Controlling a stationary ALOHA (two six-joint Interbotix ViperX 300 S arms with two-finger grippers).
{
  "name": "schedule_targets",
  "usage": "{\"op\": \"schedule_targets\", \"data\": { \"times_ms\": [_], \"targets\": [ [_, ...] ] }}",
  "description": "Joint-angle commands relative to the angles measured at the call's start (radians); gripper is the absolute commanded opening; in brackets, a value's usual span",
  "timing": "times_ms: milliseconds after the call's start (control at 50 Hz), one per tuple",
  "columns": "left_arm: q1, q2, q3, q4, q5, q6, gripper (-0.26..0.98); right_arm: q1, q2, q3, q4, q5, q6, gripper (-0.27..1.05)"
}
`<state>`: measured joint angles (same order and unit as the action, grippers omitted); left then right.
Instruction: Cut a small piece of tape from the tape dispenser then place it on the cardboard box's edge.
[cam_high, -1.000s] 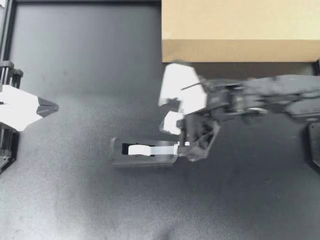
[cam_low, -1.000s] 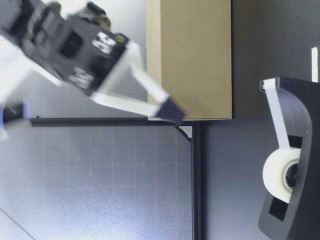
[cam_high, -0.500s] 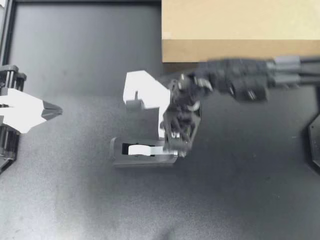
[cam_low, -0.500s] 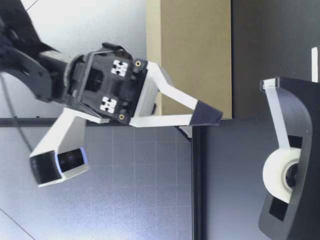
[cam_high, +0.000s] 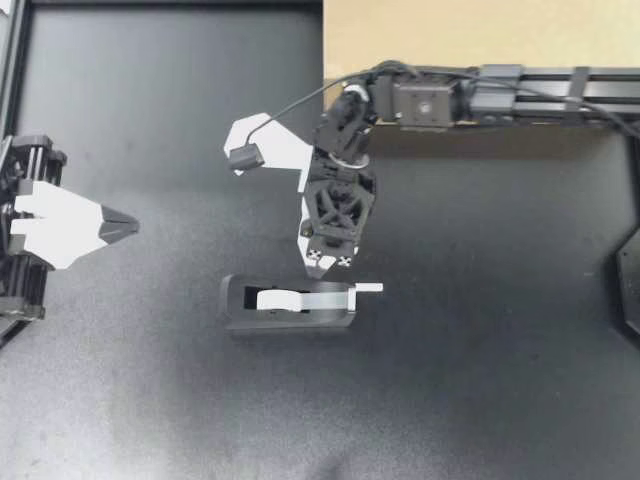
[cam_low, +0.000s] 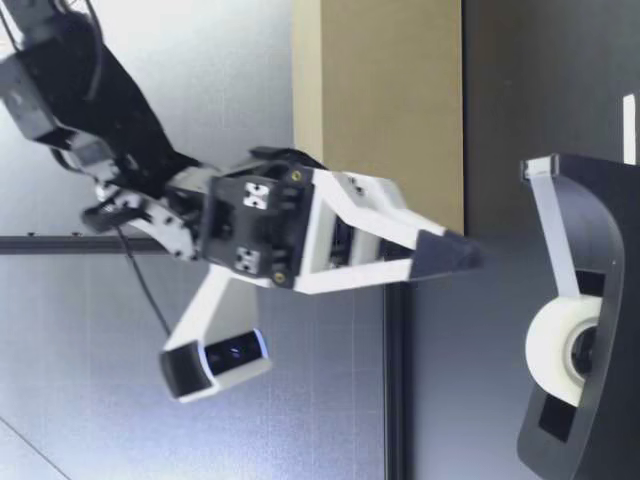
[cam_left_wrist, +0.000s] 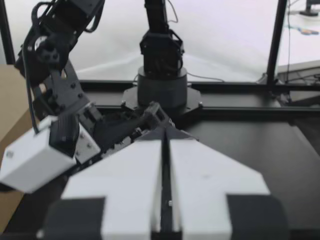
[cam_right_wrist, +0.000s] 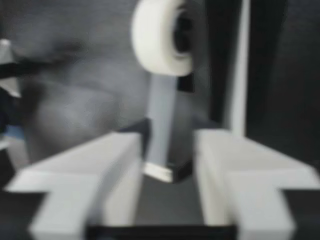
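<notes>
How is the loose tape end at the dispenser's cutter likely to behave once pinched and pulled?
The tape end is a thin strip resting on the dispenser's cutter, so it is probably light and floppy. Fed from the white roll, it is likely sticky and should cling to the right end effector rather than slip.

The table (cam_high: 500, 390) holds tape dispenser (cam_high: 290, 316) (black), cardboard box (cam_high: 480, 35).

I see a black table (cam_high: 150, 400), matte under soft light, with a black rail (cam_high: 170, 4) at its 12 o'clock edge. Beyond it stands a pale gridded wall (cam_low: 300, 420), brightly lit.
</notes>
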<state>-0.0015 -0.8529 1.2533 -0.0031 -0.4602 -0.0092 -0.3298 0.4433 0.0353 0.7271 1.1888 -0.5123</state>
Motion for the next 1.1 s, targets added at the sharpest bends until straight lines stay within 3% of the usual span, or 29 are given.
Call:
{"op": "schedule_targets", "data": {
  "times_ms": [0, 260, 880, 1080],
  "targets": [
    [-0.002, 0.006, -0.008, 0.000, -0.009, 0.000, -0.13, -0.003, -0.005, -0.034, 0.008, 0.012, -0.002, 0.52],
    [-0.002, 0.006, 0.000, 0.000, -0.009, 0.000, -0.13, -0.003, 0.037, -0.035, 0.080, 0.074, 0.000, 0.51],
    [-0.002, 0.002, 0.003, -0.002, -0.002, 0.000, -0.13, 0.025, 0.066, -0.008, 0.086, 0.101, 0.021, 0.50],
    [-0.002, 0.002, 0.003, -0.002, -0.002, 0.000, -0.13, 0.023, 0.052, -0.002, 0.081, 0.095, 0.021, 0.35]
  ]
}}
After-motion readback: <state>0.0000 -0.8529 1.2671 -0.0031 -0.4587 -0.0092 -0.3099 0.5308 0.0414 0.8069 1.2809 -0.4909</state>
